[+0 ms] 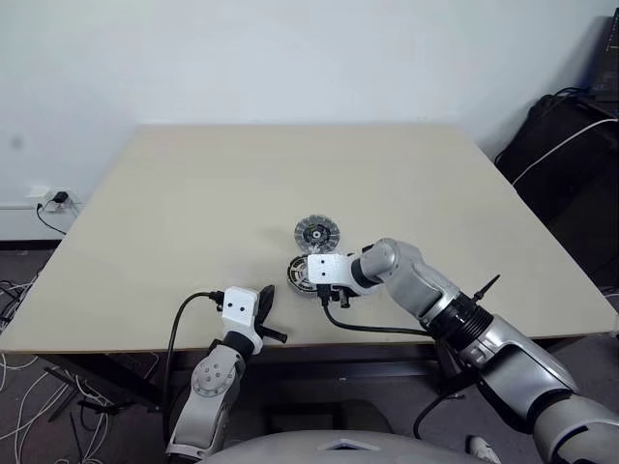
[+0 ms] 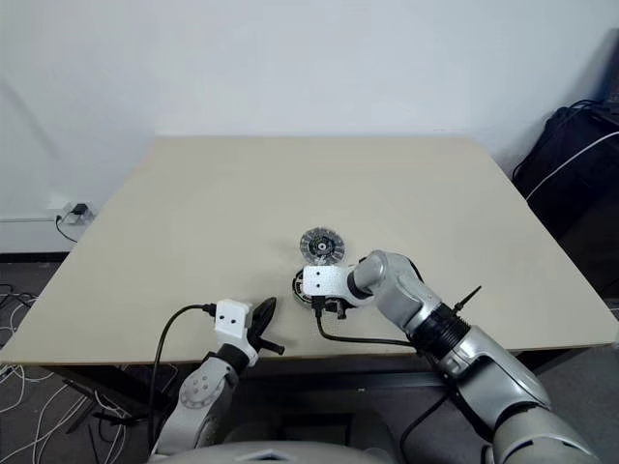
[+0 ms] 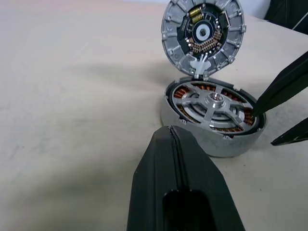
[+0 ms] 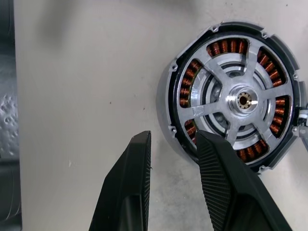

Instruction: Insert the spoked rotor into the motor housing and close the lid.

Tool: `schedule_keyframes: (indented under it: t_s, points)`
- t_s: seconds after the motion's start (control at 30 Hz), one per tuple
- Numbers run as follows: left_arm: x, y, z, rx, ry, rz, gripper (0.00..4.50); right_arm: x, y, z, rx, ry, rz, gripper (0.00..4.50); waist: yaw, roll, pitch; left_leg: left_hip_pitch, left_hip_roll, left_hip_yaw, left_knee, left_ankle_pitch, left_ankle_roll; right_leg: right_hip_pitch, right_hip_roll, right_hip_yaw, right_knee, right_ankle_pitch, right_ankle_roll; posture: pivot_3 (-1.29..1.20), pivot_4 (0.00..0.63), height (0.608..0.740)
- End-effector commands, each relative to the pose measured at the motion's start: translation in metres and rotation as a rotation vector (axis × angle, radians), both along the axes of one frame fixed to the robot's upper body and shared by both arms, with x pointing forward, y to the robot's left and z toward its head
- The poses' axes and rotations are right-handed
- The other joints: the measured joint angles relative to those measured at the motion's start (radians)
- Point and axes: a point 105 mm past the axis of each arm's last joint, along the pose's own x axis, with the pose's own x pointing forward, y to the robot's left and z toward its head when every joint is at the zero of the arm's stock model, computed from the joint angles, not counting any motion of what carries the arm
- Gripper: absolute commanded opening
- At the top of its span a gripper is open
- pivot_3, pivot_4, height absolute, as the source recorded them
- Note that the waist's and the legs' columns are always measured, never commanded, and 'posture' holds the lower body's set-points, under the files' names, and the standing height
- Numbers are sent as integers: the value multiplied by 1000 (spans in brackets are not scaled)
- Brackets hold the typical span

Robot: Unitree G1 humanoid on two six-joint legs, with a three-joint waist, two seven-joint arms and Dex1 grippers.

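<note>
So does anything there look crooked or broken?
Nothing looks broken. The spoked rotor sits level inside the motor housing. The lid lies open beside it, not closed yet.

One table (image 1: 193, 193) bears one motor housing (image 4: 166, 103); one spoked rotor (image 4: 243, 101); one lid (image 3: 202, 34); two grippers, left (image 1: 269, 321) and right (image 4: 173, 144).

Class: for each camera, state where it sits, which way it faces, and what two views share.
Head eyes: up high, facing down on the table; both arms show.
Left wrist: low and level, facing the motor housing with open lid; shut left hand below.
Right wrist: above, facing down; right hand straddling the rim.
Shared: the spoked rotor seated inside.
</note>
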Motion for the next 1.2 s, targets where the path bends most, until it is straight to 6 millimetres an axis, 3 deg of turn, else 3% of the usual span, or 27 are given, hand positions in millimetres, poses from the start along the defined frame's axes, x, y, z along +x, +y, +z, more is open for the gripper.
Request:
schedule_keyframes:
  t_s: [0.03,0.57,0.8,1.0,1.2]
  points:
    - [5,-5,11,-17,-54,-10,0,5,4,13,17,-49,21,1561,0,0,0,0,0,0,0,0,0,0,0,0,0,0,0,0,0,740]
    - [4,-3,12,-34,-60,18,0,7,9,-6,-13,-23,25,1561,-5,0,-1,1,0,0,0,0,-1,1,0,0,0,0,0,0,0,740]
    - [4,-2,12,-41,-57,30,0,5,12,-7,20,-17,5,114,-8,-1,-1,5,1,0,0,1,-1,4,1,0,1,1,-1,0,0,740]
    - [4,-2,12,-49,-56,35,0,4,10,-7,26,-18,-13,103,-7,-1,-1,4,2,0,0,1,-1,4,0,0,1,1,-1,0,0,740]
    - [4,-2,12,-49,-54,34,0,6,8,-1,113,-29,-137,103,-4,-1,-1,4,2,0,0,1,-1,3,0,0,1,1,-1,0,0,740]
